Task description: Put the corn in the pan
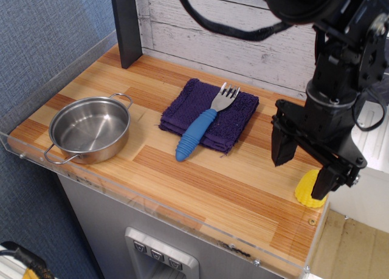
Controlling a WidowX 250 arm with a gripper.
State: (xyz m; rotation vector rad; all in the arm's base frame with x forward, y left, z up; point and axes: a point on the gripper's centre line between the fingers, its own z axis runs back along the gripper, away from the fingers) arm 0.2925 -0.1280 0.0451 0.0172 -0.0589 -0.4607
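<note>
We are finding the small bright yellow plastic corn piece (309, 191) sitting on the wooden tabletop (200, 175) at its front right corner, just inside the right edge, with only its lower flared part showing. We are seeing the black robot gripper (303, 168) hanging directly over it, its jaws spread wide: one finger is pointing down on the side of the corn toward the table's middle, the other is covering the corn's top. We cannot tell whether that finger is touching it. The round shiny stainless-steel pan (90, 129) with two wire loop handles is standing upright near the front left corner, well apart from the corn. Between them, toward the back edge, a folded dark purple cloth (209, 115) is lying flat, and a fork with a blue ribbed handle (203, 126) is resting across it, handle end reaching onto the wood.
</note>
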